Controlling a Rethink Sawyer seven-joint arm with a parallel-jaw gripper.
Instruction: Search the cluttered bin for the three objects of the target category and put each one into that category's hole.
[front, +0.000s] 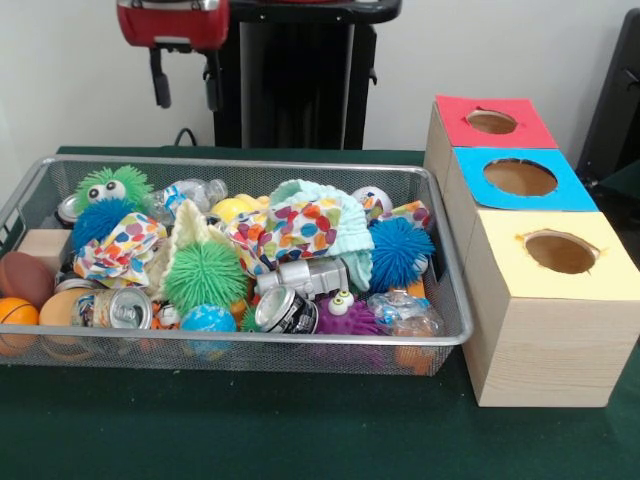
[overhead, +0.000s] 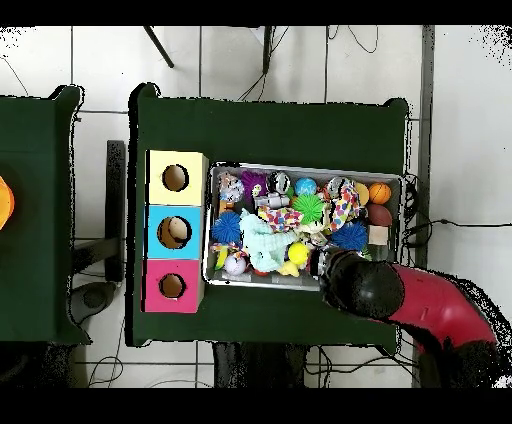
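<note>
Cluttered bin (front: 447, 330), lower toys buried; claw (front: 186, 78) above, fingers apart and empty, arm cut off

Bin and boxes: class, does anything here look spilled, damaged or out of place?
Nothing has spilled: the toys sit jumbled inside the bin. Two cans look crushed. The three boxes stand in a neat row beside it.

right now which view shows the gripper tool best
Front view: the tool hangs clear above the bin's far rim, two dark fingers apart. Overhead, the arm's black end hides it.
</note>
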